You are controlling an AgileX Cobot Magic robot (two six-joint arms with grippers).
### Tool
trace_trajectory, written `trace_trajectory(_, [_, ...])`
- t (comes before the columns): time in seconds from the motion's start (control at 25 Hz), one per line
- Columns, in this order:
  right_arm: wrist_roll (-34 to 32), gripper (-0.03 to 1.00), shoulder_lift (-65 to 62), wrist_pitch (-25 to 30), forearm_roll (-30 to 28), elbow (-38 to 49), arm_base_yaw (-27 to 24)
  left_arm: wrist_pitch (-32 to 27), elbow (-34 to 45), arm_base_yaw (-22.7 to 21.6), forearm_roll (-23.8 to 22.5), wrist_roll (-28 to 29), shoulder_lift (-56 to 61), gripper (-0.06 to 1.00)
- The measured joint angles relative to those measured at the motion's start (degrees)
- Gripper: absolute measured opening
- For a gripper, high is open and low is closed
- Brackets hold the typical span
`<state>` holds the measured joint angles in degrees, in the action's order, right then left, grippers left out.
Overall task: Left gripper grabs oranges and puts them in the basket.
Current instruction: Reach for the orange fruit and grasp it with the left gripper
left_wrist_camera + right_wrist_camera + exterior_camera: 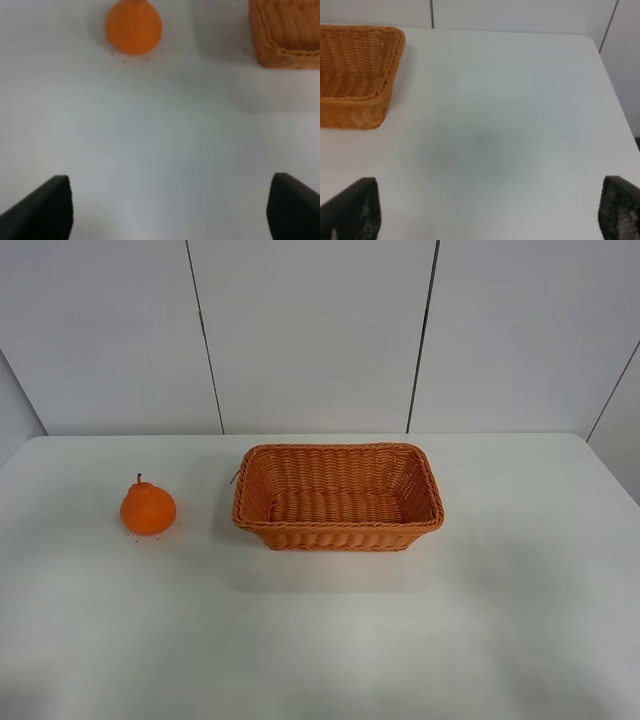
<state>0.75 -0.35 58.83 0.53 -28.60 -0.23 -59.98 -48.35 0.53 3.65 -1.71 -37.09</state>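
The orange (148,508), bright with a knob and a dark stem on top, sits on the white table (320,640) to the left of the basket. The wicker basket (338,496) stands at the table's middle and is empty. Neither arm shows in the exterior high view. In the left wrist view the orange (133,26) lies far ahead of my left gripper (170,210), whose fingers (45,210) are spread wide with nothing between them; a basket corner (285,35) shows beside it. My right gripper (485,212) is open and empty, with the basket's end (355,75) ahead to one side.
White wall panels (320,335) stand behind the table's far edge. The table's right edge (615,100) shows in the right wrist view.
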Motion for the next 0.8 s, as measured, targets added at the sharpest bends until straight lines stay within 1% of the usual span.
trace_trajectory(0.24, [0.0,0.69,0.0,0.0,0.0,0.0,0.0,0.19,-13.37,0.0,0.15,0.0,-27.92,0.88])
trace_trajectory(0.48, [0.0,0.69,0.0,0.0,0.0,0.0,0.0,0.34,-30.08,0.0,0.17,-0.07,-52.03,0.88])
trace_trajectory(0.64, [0.0,0.69,0.0,0.0,0.0,0.0,0.0,0.59,-40.1,0.0,0.17,-0.2,-64.61,0.88])
trace_trajectory(0.8, [0.0,0.69,0.0,0.0,0.0,0.0,0.0,0.64,-46.72,0.0,0.17,-0.2,-74.95,0.88])
